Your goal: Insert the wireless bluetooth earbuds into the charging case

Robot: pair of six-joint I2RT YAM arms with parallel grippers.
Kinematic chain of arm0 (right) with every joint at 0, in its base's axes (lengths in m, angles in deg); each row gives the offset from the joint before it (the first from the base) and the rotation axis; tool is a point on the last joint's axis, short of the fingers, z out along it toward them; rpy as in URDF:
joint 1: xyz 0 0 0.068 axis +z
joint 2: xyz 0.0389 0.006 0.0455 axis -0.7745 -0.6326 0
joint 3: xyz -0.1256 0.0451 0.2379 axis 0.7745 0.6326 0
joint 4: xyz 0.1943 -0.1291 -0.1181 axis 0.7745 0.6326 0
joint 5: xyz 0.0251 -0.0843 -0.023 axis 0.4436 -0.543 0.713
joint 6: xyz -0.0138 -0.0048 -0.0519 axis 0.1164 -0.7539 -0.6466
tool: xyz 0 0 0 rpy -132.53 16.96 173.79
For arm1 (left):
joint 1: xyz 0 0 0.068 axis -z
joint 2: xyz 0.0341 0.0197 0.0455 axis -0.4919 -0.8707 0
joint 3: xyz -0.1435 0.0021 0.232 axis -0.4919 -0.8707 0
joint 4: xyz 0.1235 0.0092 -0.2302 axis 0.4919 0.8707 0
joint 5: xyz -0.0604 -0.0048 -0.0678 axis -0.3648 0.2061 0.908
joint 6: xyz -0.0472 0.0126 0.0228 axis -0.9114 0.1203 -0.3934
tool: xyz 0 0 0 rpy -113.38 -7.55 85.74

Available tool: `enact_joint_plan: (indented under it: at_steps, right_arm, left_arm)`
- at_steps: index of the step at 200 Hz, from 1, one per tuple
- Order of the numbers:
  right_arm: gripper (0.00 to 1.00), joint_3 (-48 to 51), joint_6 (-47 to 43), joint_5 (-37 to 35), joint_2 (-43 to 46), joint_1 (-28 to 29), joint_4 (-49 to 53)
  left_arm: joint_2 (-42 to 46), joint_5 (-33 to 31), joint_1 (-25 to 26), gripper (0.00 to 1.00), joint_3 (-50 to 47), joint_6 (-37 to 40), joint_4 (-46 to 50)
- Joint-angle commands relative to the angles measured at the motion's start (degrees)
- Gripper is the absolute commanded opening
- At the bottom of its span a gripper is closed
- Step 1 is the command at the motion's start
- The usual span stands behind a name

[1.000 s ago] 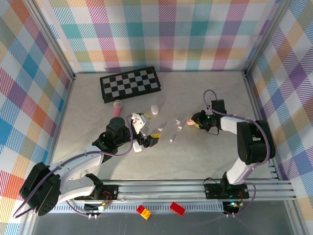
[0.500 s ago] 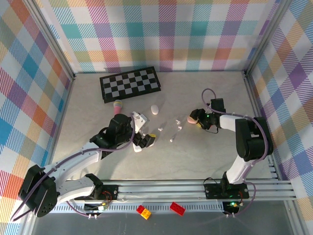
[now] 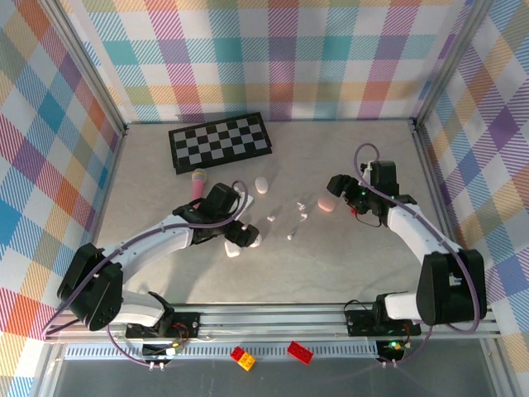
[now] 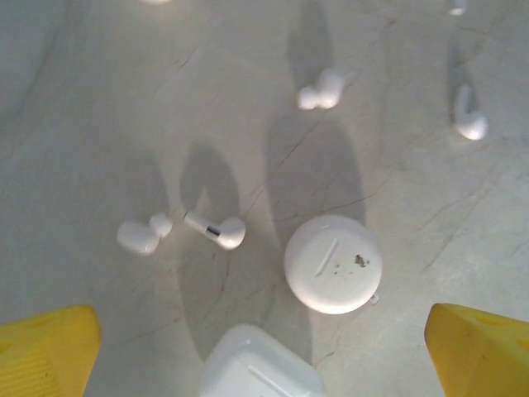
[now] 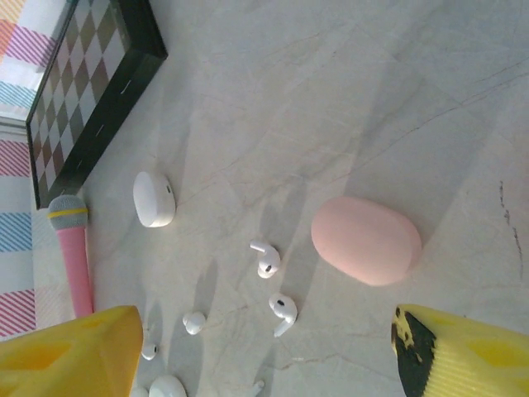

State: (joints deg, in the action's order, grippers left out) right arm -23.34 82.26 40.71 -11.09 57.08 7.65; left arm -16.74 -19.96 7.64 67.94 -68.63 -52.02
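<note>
Right gripper spread near closed pink case; earbuds lie outside.

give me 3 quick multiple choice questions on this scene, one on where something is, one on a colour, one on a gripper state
1. Where does the pink microphone lie?
A. beside the chessboard
B. by the right arm's base
C. on top of a charging case

2. What colour is the case ahead of the right gripper?
A. black
B. green
C. pink

3. How is the left gripper?
A. shut on an earbud
B. open
C. shut on a white case

Answers:
1 A: the top view shows it just off the board's near edge.
2 C: the right wrist view shows a pink pebble shape.
3 B: its yellow fingers sit far apart at the left wrist view's corners.
</note>
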Motion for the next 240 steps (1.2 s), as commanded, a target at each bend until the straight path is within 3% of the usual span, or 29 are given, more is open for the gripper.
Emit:
enact_joint_plan:
  at_steps: [1,26,58,78,109,154,209,240]
  right_arm:
    - [0.79,1.59,-2.41,-0.55,2.91,-0.26,5.00]
    - [0.79,2.17,-3.06,-0.82,4.83,-0.26,6.05]
    - [0.79,2.87,-2.99,-0.60,5.46,-0.26,5.68]
    - [0.79,2.93,-2.99,-0.20,5.36,-0.26,5.46]
    - [0.79,3.50,-2.74,-0.11,5.76,-0.26,5.14]
    - [0.79,3.72,-3.15,-0.55,6.16,-0.26,5.76]
    - [0.79,3.91,-3.00,-1.17,6.47,-0.26,5.71]
    - [0.79,3.57,-2.91,-0.64,6.23,-0.29,5.69]
  left_arm:
    - [-1.42,-6.69,0.60,1.00,3.08,-18.75,8.57]
    - [-6.50,-14.73,0.60,1.00,8.31,-39.32,21.89]
    - [-10.45,-15.28,0.60,0.99,11.39,-51.54,28.65]
    - [-11.27,-12.59,0.60,0.97,12.27,-55.34,28.17]
    - [-14.09,-9.55,0.60,0.91,13.39,-56.78,26.06]
    - [-19.08,-8.14,0.54,0.76,15.52,-53.08,25.95]
    - [-21.91,-2.07,0.60,0.71,14.21,-47.59,23.04]
    - [-23.05,-2.15,0.69,0.71,14.29,-45.88,23.12]
